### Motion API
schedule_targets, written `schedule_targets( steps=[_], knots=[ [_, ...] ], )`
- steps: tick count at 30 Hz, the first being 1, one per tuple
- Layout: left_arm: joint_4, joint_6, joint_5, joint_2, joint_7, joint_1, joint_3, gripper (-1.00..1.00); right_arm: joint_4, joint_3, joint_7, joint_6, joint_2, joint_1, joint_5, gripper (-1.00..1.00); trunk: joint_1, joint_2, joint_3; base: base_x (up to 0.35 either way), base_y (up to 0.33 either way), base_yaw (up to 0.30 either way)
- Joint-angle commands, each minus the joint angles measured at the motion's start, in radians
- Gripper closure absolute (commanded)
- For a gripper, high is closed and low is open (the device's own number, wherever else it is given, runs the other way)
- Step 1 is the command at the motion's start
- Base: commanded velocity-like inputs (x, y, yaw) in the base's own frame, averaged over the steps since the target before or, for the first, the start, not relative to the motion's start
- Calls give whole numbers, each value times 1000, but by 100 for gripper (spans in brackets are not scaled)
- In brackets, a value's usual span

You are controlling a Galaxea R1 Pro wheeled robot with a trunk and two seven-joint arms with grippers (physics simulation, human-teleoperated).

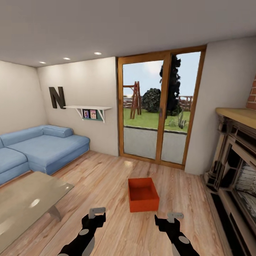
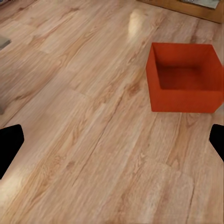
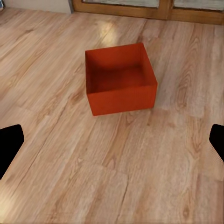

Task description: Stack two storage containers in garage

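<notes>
I am in the living room, on its light wood plank floor [image 1: 106, 177]. One storage container [image 1: 143, 194], an orange-red open-topped box, sits empty on the planks just ahead, between my two arms and closer to the right one. My left gripper [image 1: 96, 212] hangs open above bare floor, short of the container [image 2: 184, 77] and to its left. My right gripper [image 1: 174, 216] is also open, with the container [image 3: 120, 77] a short way in front of it. Dark fingertips [image 2: 10, 148] [image 3: 10, 148] stand wide apart with nothing between them. The garage is out of view.
A beige coffee table [image 1: 25, 199] stands close on the left, with a blue sofa [image 1: 39, 145] behind it. The brick fireplace [image 1: 234, 170] lines the right side. Wood-framed glass doors [image 1: 158, 113] close the far wall behind the container.
</notes>
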Motion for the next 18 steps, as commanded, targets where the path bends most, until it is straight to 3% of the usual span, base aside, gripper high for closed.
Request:
schedule_targets(
  steps=[1, 18],
  knots=[
    [1, -4, -3, -1, 1, -1, 5, -100, 1, 5, -4, -4, -1, 0, -10, -100, 1, -1, 0, 310, -196, 0],
    [1, -4, -3, -1, 0, -1, 5, -100, 1, 5, -4, -4, -1, 0, -11, -100, 1, -1, 0, 309, -198, 0]
  ],
)
